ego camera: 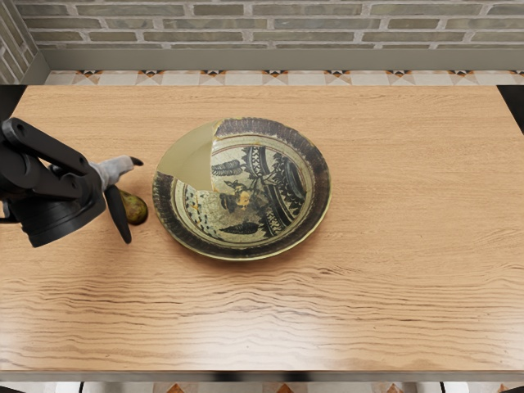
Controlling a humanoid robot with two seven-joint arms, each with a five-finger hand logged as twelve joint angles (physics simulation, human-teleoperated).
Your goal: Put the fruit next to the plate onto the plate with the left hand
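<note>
Brick wall (270, 24) and a strip of tiled floor (270, 77) lie beyond the far edge of the wooden surface (393, 270), which is bare to the right of and in front of the plate (315, 176). The patterned plate sits left of centre, well clear of every edge. The fruit (136, 209), green-brown, lies on the surface just beside the plate's left rim, not on the plate. A dark finger crosses in front of it, so its long axis and the way it points cannot be told. The left hand (110, 184) reaches in from the left edge, over the fruit, with fingers spread apart: one toward the plate, one toward the near edge. It grips nothing.
</note>
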